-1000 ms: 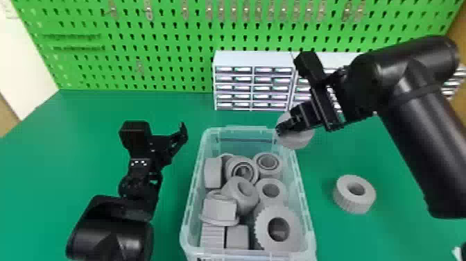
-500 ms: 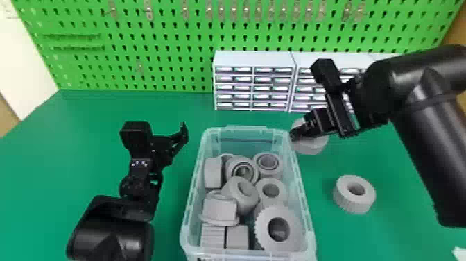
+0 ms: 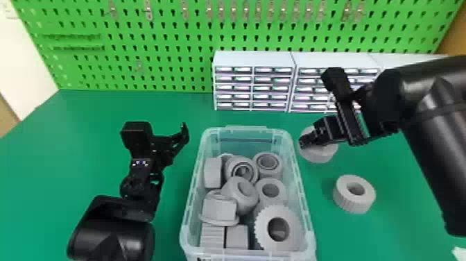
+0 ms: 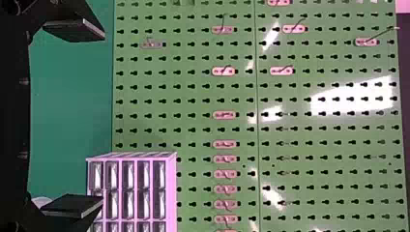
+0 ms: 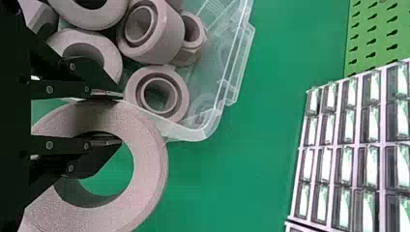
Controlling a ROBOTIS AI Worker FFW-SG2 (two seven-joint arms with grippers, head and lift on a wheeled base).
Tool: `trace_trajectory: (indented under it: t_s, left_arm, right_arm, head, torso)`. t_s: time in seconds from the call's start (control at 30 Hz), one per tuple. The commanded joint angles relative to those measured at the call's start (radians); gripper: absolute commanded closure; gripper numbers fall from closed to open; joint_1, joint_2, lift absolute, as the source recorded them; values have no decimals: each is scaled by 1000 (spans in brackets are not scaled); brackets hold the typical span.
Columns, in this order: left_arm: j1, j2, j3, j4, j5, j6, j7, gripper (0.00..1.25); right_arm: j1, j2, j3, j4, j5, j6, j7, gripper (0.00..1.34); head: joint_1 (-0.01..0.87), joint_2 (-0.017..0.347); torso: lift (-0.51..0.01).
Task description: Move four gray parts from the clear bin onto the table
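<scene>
My right gripper (image 3: 307, 141) is shut on a gray ring (image 3: 320, 152) just outside the back right corner of the clear bin (image 3: 301, 180). In the right wrist view, that gripper (image 5: 114, 117) pinches the wall of the ring (image 5: 150, 159), one finger in its hole and the other outside. Whether the ring touches the table is unclear. Several gray parts fill the bin, among them a toothed gear (image 3: 260, 230). Another gray ring (image 3: 354, 193) lies on the table right of the bin. Left of the bin, my left gripper (image 3: 170, 147) is parked, its fingers (image 4: 80, 29) wide apart.
White drawer cabinets (image 3: 255, 81) stand at the back of the green table (image 3: 104, 114), behind the bin and the right gripper. A green pegboard (image 3: 156, 34) rises behind them.
My right gripper has moved right, carrying the ring from over the bin's back right edge to outside it. The left arm and the ring on the table have kept still.
</scene>
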Motion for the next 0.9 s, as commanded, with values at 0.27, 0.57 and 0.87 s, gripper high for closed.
trace_trajectory:
  t_s: [0.27, 0.57, 0.87]
  left_arm:
    - [-3, -2, -1, 0, 1, 1, 0, 96]
    - [-5, -2, -5, 2, 1, 1, 0, 96]
    - [-8, -2, -6, 2, 2, 1, 0, 96]
  right_arm:
    - [24, -11, -7, -6, 0, 9, 0, 1004]
    - [47, -22, -25, -11, 2, 17, 0, 1004]
    - [63, -26, -34, -14, 9, 25, 0, 1004]
  head:
    - [693, 72]
    - [693, 72]
    - [693, 72]
  torso:
    - [-52]
    - [-52]
    - [-52]
